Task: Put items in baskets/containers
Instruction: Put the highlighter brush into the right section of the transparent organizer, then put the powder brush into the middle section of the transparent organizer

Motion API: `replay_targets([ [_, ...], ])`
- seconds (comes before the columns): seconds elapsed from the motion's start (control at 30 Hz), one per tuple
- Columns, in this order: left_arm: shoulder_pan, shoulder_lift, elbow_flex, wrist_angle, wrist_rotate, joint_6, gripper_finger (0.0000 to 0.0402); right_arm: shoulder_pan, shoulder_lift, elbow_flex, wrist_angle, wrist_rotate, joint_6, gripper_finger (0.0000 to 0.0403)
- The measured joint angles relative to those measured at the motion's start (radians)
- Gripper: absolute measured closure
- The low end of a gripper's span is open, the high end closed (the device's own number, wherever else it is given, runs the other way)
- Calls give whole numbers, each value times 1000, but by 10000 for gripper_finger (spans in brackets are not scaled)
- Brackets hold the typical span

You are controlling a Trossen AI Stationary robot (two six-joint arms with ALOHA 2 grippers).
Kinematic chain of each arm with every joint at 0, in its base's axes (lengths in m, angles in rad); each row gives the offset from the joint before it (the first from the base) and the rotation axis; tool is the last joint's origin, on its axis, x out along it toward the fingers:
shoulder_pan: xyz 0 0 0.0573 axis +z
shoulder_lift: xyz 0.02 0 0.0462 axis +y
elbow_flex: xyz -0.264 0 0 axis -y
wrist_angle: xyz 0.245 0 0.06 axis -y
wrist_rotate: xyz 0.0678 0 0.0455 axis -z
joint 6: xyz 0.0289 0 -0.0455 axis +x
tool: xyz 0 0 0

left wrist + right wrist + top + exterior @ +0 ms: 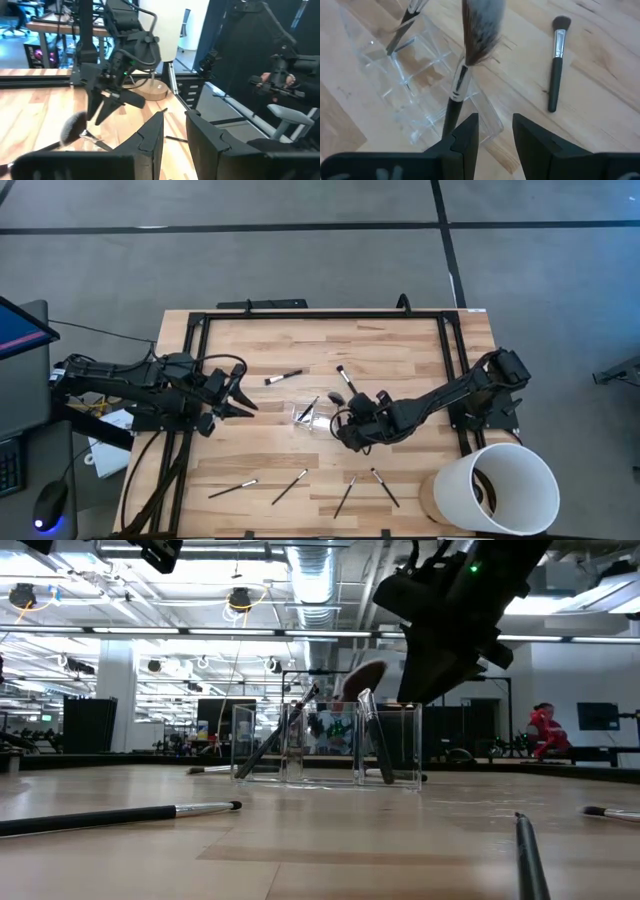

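Note:
The clear tray (310,416) (330,745) stands in the middle of the table. Two brushes lean in it. One has a fluffy head (479,25) pointing up and its handle (378,745) in a compartment. The other is a thin brush (406,21) (278,740) that slants over the rim. My right gripper (345,426) (495,125) hangs open just above the tray's near-right corner, tilted down, with the fluffy brush's handle passing beside one finger. My left gripper (245,392) (172,135) waits, open and raised, left of the tray. More brushes lie flat on the table.
Loose brushes lie beyond the tray (283,377) (345,378) and along the near edge (232,488) (290,486) (345,495) (385,487). A large white bucket (500,485) stands at the near right corner. A black frame (320,313) runs along the table's far and side edges.

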Motion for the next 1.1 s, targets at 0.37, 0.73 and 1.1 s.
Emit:
replay_targets([
  [0.37, 0, -19, 0, 12, -9, 1, 321, -26, 35, 1, 8, 15, -10, 292],
  [0.73, 0, -41, 0, 6, -9, 1, 321, 12, 2, 30, 5, 64, -47, 292],
  [1.1, 0, -55, 0, 6, -9, -1, 321, 17, -170, 95, -113, 329, -106, 292],
])
